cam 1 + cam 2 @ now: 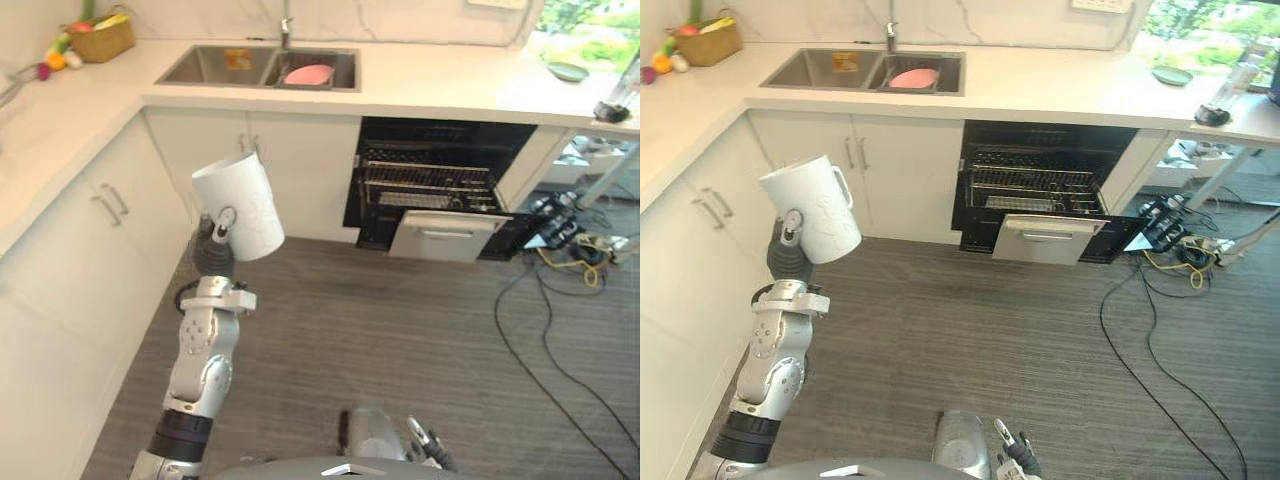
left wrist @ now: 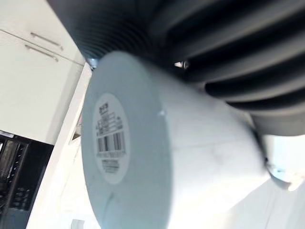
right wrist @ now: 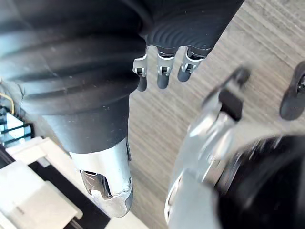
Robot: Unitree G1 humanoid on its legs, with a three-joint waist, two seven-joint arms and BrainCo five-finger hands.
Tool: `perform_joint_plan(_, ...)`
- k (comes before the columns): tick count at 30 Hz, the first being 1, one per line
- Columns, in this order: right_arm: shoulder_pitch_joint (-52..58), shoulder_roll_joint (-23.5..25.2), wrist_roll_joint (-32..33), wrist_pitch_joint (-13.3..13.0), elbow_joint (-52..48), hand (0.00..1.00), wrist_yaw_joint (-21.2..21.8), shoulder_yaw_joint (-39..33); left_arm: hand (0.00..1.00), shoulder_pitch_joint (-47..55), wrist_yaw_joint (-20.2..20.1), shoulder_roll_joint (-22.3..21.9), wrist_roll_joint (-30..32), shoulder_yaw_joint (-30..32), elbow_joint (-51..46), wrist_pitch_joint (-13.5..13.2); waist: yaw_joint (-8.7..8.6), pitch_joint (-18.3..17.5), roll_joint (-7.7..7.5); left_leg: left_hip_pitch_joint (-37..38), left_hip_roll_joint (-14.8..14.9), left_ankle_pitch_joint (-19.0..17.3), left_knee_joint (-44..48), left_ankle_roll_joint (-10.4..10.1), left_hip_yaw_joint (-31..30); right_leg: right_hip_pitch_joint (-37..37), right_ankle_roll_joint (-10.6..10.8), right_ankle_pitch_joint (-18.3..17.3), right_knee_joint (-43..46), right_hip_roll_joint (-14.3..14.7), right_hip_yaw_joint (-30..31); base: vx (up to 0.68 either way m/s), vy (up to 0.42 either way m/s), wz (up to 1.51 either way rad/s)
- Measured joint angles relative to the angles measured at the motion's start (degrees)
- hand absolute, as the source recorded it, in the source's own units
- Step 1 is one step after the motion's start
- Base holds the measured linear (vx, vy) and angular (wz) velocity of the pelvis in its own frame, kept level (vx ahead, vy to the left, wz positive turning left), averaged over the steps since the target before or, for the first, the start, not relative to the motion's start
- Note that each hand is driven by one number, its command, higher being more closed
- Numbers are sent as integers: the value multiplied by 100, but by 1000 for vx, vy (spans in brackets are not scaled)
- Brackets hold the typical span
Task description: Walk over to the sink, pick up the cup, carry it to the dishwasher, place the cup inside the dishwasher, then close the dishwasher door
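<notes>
Step in hand: you are on the carry leg, with the cup lifted and the dishwasher not yet reached.
Cup (image 1: 243, 207): white, with a handle, tilted, held up in front of the lower cabinets (image 1: 295, 165), to the left of the dishwasher (image 1: 440, 150) and well apart from it. Its inside cannot be made out.
Left hand (image 1: 214, 246): wrapped round the cup, thumb pressed to its wall.
Right hand (image 3: 162, 75): hangs low over the floor, fingers relaxed, nothing in it.
Dishwasher: door (image 1: 445, 238) dropped open. The wire rack (image 1: 425, 182) looks bare from here.
Sink (image 1: 195, 68): two basins. A pink dish (image 1: 308, 74) lies in the right one and a small orange thing (image 1: 238, 59) in the left.
Basket (image 1: 103, 42): on the far left of the counter, holding fruit.
Next move: in my judgement you turn right and walk up to the open door. Hold the grasp firm, then lower the cup onto the rack, clear of the door's edge.
</notes>
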Motion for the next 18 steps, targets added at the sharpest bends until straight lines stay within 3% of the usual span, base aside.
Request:
perform_joint_plan(1,134,34,-6,-26,31,0,-1,-11,100,-1,-3,24,2,-5,37,-11,-21,29,-15,196,-64,-202,2,-117,29,-52,71,456,-871,2,-20,422,-145,-13)
perform_joint_plan(2,200,36,-12,-66,89,0,0,-16,100,0,-2,24,3,-1,91,-35,-37,27,-70,330,-96,-320,12,-175,9,-53,45,574,-1019,-32,10,598,-251,1)
perform_joint_plan(3,330,22,-80,-100,215,0,2,-66,100,6,-4,-8,0,1,217,-77,-63,-32,-177,610,-119,-576,30,-283,-83,-48,-205,878,-881,-52,128,562,-245,13)
perform_joint_plan(4,474,-12,-226,-138,202,0,11,-167,100,25,-3,-60,-4,-44,272,-89,-103,-101,-23,776,15,-824,31,-259,-145,-139,-546,1055,-417,57,101,583,-257,14)
perform_joint_plan(5,520,-53,-256,-154,203,0,12,-207,100,25,-3,-113,-4,-90,287,-105,-110,-184,138,802,137,-932,23,-188,-156,-201,-674,880,-222,159,35,497,-205,12)
perform_joint_plan(6,575,-48,-336,-179,208,0,7,-248,100,-11,1,-166,-4,-166,280,-128,-93,-300,379,738,263,-879,286,-253,-214,-229,-695,551,-38,250,-50,586,-282,8)
perform_joint_plan(7,478,-38,-495,-183,175,0,11,-240,100,-99,6,-181,-1,-254,274,-133,-91,-271,336,435,431,-718,1280,-505,-312,-117,-719,264,162,247,-62,777,-414,9)
perform_joint_plan(8,451,61,-686,-241,-12,0,7,-241,100,-99,7,-310,-1,-332,252,-134,-54,-240,307,-32,670,-260,2881,-1037,-604,264,-777,-9,174,296,-88,636,-349,7)
perform_joint_plan(10,440,67,-678,-384,-143,0,7,-223,100,-70,11,-483,5,-427,144,-141,1,-207,317,-609,899,265,4681,-1301,-820,746,-826,-287,104,418,-105,527,-211,3)
perform_joint_plan(11,435,37,-681,-544,-288,0,8,-158,100,12,-3,-584,99,-435,-85,-118,96,-159,318,-1118,1222,322,5971,-1022,-713,1302,-862,-504,-131,610,-93,405,-127,-5)
perform_joint_plan(12,423,23,-683,-585,-301,0,7,-138,100,32,-1,-582,97,-432,-143,-115,111,-167,327,-1220,1273,293,6108,-924,-673,1407,-839,-536,-181,642,-88,546,-147,-19)
perform_joint_plan(13,318,-60,-684,-727,-428,0,6,7,100,45,-10,-534,98,-400,-364,-116,202,-185,347,-1625,1442,141,6287,-658,-508,1747,-795,-599,-424,727,-44,321,-66,-23)
perform_joint_plan(14,264,-114,-688,-815,-477,0,14,33,100,48,-21,-510,98,-374,-473,-125,253,-198,345,-1808,1481,36,6125,-507,-389,1881,-774,-607,-556,741,-6,474,-83,-47)
perform_joint_plan(15,79,-226,-693,-960,-455,0,21,56,100,46,-53,-412,96,-343,-596,-208,355,-212,313,-1998,1438,-175,5179,-276,-96,2062,-675,-499,-848,711,177,371,-22,-84)
perform_joint_plan(16,-229,-377,-686,-1089,-461,0,0,131,100,45,-134,-275,98,-292,-625,-279,483,-231,260,-2071,1204,-277,3699,-248,25,2109,-635,-388,-1057,615,450,385,3,-99)
perform_joint_plan(17,-386,-462,-681,-1147,-476,0,-31,256,100,46,-159,-220,99,-257,-619,-299,506,-228,232,-2077,1067,-258,2996,-273,-39,2124,-596,-363,-1123,562,610,416,54,-114)
perform_joint_plan(18,-681,-634,-675,-1231,-566,0,-83,525,100,48,-196,-133,98,-189,-570,-300,517,-209,161,-2135,796,-70,1758,-421,-494,2180,-498,-314,-1241,460,923,462,105,-112)
